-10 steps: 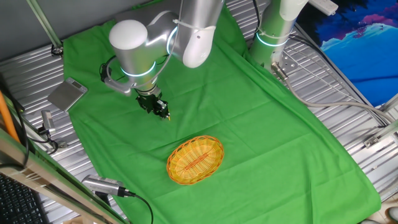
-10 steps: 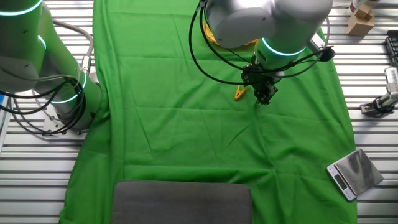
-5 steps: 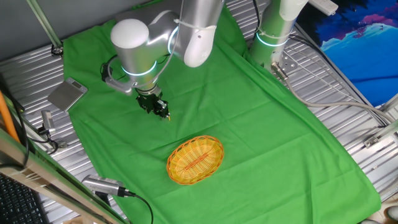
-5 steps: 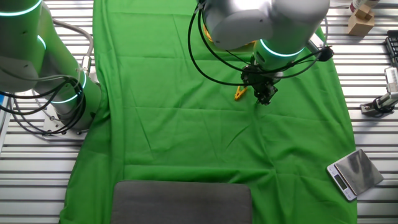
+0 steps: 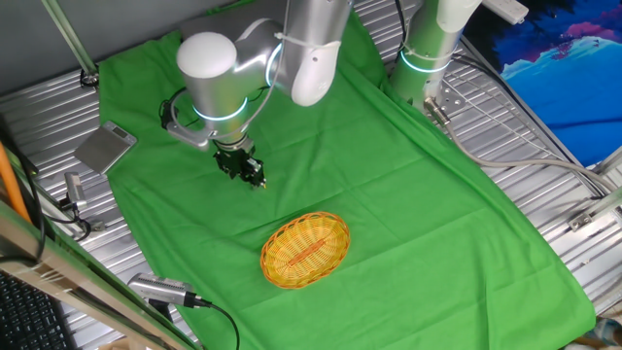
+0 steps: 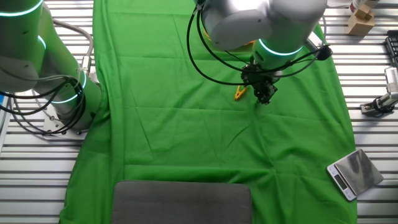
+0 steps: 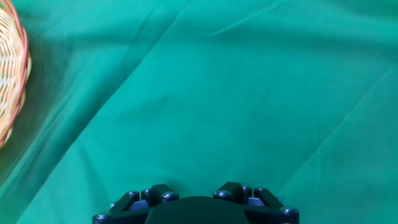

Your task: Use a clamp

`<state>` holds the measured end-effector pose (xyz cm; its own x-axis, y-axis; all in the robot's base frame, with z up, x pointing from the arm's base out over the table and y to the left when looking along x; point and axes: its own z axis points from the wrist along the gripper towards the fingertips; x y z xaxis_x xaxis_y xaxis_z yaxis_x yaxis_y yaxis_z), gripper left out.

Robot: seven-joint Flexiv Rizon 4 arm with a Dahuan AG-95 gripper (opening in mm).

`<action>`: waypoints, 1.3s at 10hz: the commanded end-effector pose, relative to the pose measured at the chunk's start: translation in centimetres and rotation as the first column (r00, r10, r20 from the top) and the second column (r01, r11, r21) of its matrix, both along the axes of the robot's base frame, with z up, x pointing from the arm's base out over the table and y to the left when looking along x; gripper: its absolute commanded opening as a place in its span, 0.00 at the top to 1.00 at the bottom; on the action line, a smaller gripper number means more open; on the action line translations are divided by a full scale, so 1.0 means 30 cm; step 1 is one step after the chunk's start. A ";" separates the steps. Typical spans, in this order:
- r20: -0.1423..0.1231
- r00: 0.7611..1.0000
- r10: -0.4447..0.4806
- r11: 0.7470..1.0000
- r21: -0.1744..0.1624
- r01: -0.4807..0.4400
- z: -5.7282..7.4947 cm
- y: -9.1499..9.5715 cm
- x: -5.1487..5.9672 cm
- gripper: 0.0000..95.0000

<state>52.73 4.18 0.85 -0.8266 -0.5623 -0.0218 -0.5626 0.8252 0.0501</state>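
on the green cloth [image 5: 389, 194], one fixed view: gripper [image 5: 251, 175] sits low over the cloth, up-table from the wicker basket [image 5: 305, 250] and apart from it; i see only a speck of yellow at the fingertips, too small for me to call the clamp.
other fixed view, clamp: the clamp [image 6: 240, 93] lies on the cloth just beside the gripper [image 6: 266, 96], on its left in this picture; i cannot tell whether a finger touches it.
other fixed view, extras: a scale [image 6: 354, 173] on the slatted table, well apart.
hand view: only the knuckles of the gripper base [image 7: 196, 203], bare cloth and the basket rim [image 7: 13, 74] at left; the clamp is out of frame.
tool state: fingertips show in no view clearly; i cannot tell whether the jaws are wide or narrow, and nothing appears held.
step in hand, my judgement: approach to grasp the clamp.
doing it well: i would bring the fingers across over the clip, line them to squeeze its two handle prongs, and descend gently so the cloth does not bunch.
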 end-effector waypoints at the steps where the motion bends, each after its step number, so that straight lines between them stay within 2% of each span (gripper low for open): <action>1: 0.020 1.000 0.022 0.999 -0.027 -0.022 0.001 -0.002 0.009 0.40; 4: 0.030 0.998 0.051 0.998 -0.047 -0.050 0.010 -0.025 0.030 0.40; 6: 0.032 0.997 0.076 0.996 -0.050 -0.074 0.029 -0.068 0.051 0.40; 8: 0.033 0.996 0.084 0.995 -0.050 -0.082 0.036 -0.108 0.050 0.40; 10: 0.030 0.996 0.086 0.996 -0.043 -0.084 0.042 -0.131 0.049 0.40; 13: 0.028 0.997 0.077 0.997 -0.027 -0.076 0.044 -0.126 0.052 0.40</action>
